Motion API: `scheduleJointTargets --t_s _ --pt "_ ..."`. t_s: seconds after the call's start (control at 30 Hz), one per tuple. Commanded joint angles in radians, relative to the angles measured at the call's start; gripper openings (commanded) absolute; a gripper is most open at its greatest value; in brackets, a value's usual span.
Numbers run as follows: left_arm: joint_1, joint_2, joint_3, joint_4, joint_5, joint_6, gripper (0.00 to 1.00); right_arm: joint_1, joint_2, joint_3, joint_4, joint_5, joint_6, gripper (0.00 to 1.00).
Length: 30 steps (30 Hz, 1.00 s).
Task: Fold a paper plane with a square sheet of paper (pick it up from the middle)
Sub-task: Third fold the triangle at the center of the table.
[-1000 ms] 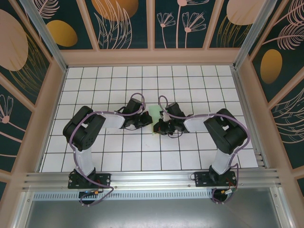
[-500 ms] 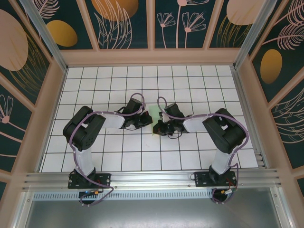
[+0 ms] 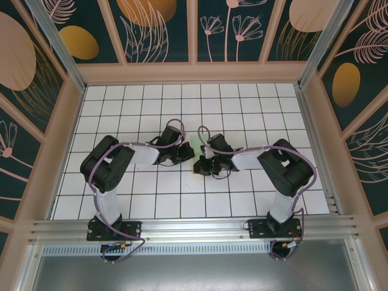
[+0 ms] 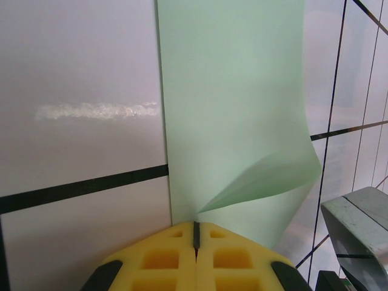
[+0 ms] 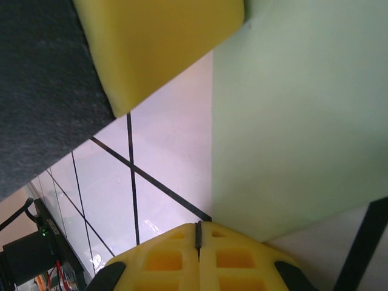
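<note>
Pale green and thin, the sheet of paper (image 4: 230,109) lies at the middle of the white gridded table (image 4: 79,73), between the two arms that meet there. In the left wrist view it reads as a long folded strip lying mostly flat, with one near corner curling up off the surface.

I judge it very light and limp. It will buckle instead of sliding if pushed, and it will keep any crease pressed into it, wanted or not. It could also tear or crumple under a hard squeeze. An edge or a raised flap looks like the best place to take hold, since the flat middle offers nothing to get under.

The left claw (image 4: 195,233) has its yellow pads pressed together, and the lifted fold runs right into their seam, so it appears to be pinching the sheet's near edge. The right claw (image 5: 197,233) is also pressed together, touching another edge of the sheet. Whether paper sits between its pads I cannot tell.

Count: one sheet, two claws, two arms.
</note>
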<state>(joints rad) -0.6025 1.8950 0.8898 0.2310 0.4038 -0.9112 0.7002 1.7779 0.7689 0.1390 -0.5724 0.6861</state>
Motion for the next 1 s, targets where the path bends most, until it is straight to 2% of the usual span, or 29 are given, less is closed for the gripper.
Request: scheduleJointTargets --t_s 0.0,0.1,0.27,0.57,0.97 --pt "0.001 0.020 -0.035 -0.094 -0.091 -0.002 0.00 -0.011 -0.085 0.020 -0.024 0.037 0.002 0.00" --pt "0.001 0.019 -0.032 -0.094 -0.091 -0.002 0.00 -0.051 -0.126 0.012 -0.017 0.064 0.004 0.00" --pt "0.001 0.022 -0.028 -0.094 -0.088 0.002 0.00 -0.105 -0.067 0.028 -0.051 0.064 -0.036 0.00" --pt "0.001 0.023 -0.022 -0.100 -0.082 0.005 0.00 -0.123 0.008 0.051 -0.054 0.057 -0.041 0.00" --pt "0.001 -0.003 0.043 -0.115 -0.056 0.053 0.00 -0.136 0.025 0.021 -0.068 0.088 -0.005 0.00"
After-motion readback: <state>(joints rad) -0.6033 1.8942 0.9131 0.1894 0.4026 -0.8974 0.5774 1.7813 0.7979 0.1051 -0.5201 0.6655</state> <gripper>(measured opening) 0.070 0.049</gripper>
